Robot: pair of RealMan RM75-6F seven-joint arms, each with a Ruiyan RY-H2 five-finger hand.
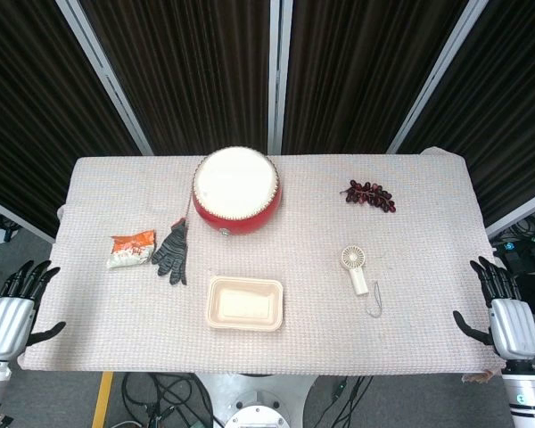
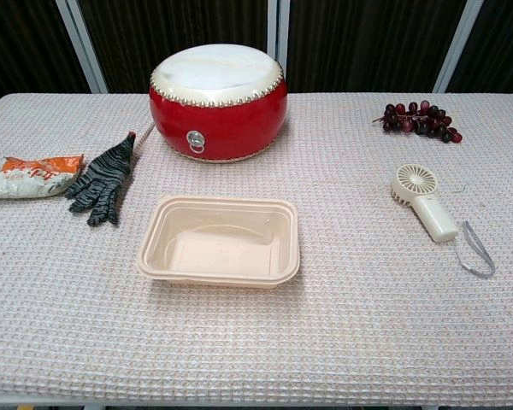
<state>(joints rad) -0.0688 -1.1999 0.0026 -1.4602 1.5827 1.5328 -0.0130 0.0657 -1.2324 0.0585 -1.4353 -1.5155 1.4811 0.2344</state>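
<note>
Fan (image 1: 356,268) and snack packet (image 1: 131,249) lay nearest your hands.
Your left hand (image 1: 9,318) and right hand (image 1: 506,317) hung empty, fingers spread, beside the waffle-textured cloth (image 1: 410,330).

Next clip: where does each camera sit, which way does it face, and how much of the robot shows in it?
Head view: high above the near edge, looking steeply down on the whole table; the left robot hand and right robot hand show at the bottom corners, fingers spread, holding nothing.
Chest view: low at the near edge, looking across the tabletop toward the dark curtains; no part of the robot shows.
Shared: red drum, beige tray, grapes, handheld fan, glove, snack packet.
</note>
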